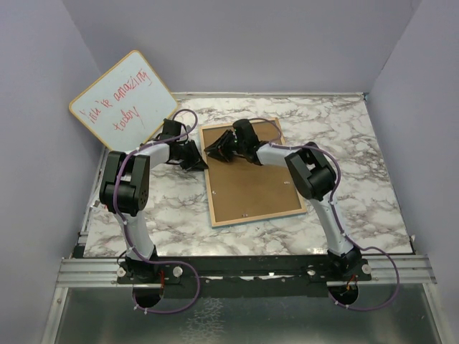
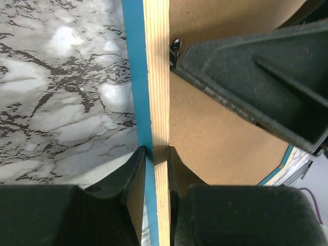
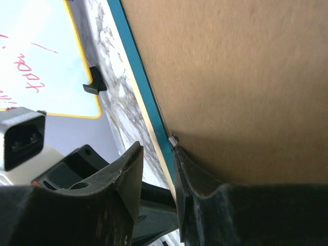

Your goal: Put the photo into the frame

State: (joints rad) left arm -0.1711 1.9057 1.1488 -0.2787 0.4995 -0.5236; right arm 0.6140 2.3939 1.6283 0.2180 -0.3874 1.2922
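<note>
Left gripper (image 2: 154, 164) clamped on the left rail of the large thin rectangular picture frame (image 2: 156, 77), which lies pale wood back up with its blue front down. Right gripper (image 3: 156, 164) narrowly parted, just inside the frame's left rail at a small metal tab (image 3: 173, 138). Plain brown backing board (image 2: 215, 128) sits inside the frame. Photo not visible. Likely step: working the tabs. Next move needs a precise tab push.

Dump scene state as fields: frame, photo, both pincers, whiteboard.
frame: back side up on the marble table, brown backing board showing
photo: not visible in any view
left pincer: shut on the frame's left edge
right pincer: jaws apart, just inside the same edge beside a small metal tab
whiteboard: propped at back left, red handwriting
</note>
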